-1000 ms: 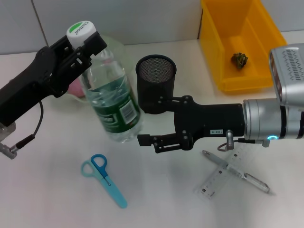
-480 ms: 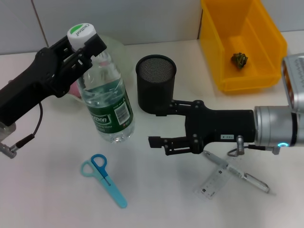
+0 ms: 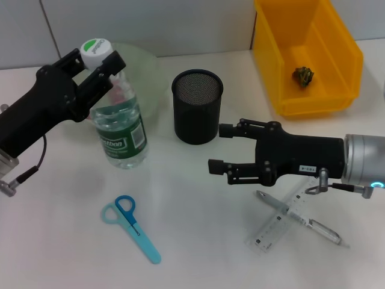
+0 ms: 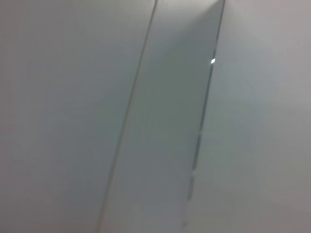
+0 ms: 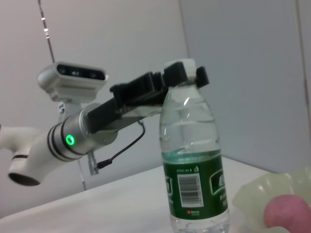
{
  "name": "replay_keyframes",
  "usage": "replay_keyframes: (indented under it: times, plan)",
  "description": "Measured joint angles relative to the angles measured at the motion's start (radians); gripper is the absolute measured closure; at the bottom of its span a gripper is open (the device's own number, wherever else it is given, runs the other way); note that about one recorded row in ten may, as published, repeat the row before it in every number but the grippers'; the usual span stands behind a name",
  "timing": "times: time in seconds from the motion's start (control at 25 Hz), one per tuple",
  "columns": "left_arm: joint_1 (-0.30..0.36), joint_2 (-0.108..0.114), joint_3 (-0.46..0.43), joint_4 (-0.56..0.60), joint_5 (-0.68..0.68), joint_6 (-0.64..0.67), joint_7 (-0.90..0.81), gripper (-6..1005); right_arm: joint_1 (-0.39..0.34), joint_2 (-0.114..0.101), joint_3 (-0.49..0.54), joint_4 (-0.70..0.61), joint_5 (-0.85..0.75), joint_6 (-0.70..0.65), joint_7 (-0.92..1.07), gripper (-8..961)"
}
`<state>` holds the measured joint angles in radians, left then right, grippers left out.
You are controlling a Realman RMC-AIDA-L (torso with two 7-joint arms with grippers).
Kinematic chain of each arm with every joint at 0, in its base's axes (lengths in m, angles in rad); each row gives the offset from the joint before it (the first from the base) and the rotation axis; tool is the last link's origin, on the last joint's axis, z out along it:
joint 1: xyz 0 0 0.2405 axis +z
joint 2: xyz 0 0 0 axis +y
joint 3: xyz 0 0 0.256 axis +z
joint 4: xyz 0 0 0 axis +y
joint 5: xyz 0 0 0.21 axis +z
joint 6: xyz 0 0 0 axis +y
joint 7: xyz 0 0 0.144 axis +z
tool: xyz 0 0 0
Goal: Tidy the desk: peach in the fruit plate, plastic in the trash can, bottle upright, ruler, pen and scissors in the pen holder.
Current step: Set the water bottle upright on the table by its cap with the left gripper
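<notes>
**Standing the bottle up straight**

Between the fingers of the left gripper [image 3: 99, 57], the neck of the bottle [image 3: 118, 129] is squeezed tight, just under its white cap. The bottle looks upright now, with its bottom still above the table [image 3: 60, 241]. The right wrist view shows the same thing: the bottle [image 5: 194, 170] hangs upright with the black fingers [image 5: 182, 75] closed around its top.

The right gripper [image 3: 219, 147] hangs low over the table with its fingers spread apart and nothing between them. The black mesh pen holder [image 3: 197, 105] stands just beside those fingers. The pen [image 3: 301, 218] and the clear ruler [image 3: 278, 226] lie crossed on the table under that arm's wrist, behind the fingertips. The blue scissors [image 3: 132, 226] lie well apart from both sets of fingers.

The peach [image 5: 286, 211] already sits in the pale green fruit plate [image 3: 144, 72], just behind the left fingers. A crumpled bit lies in the yellow bin [image 3: 304, 102].

To do this step well, the left fingers should open slowly and only when the bottle's bottom is flat on the table. Then they should lift straight away, so they do not bump the cap and tip it over. The water inside may slosh, so a gentle let-go is best.
</notes>
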<state>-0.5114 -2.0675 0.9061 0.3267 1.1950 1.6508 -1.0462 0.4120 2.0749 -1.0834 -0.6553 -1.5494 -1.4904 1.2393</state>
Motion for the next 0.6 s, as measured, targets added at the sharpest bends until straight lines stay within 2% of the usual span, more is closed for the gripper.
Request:
replay_keyframes:
  times: [0.32, 0.6]
  plan:
    - [0.028, -0.005, -0.020, -0.011, -0.017, -0.108, 0.148, 555, -0.030, -0.003, 0.056, -0.002, 0.000, -0.002, 0.003, 131]
    - [0.032, -0.007, -0.021, -0.085, -0.077, -0.148, 0.280, 556, -0.041, -0.004, 0.092, -0.004, 0.000, -0.004, 0.009, 131]
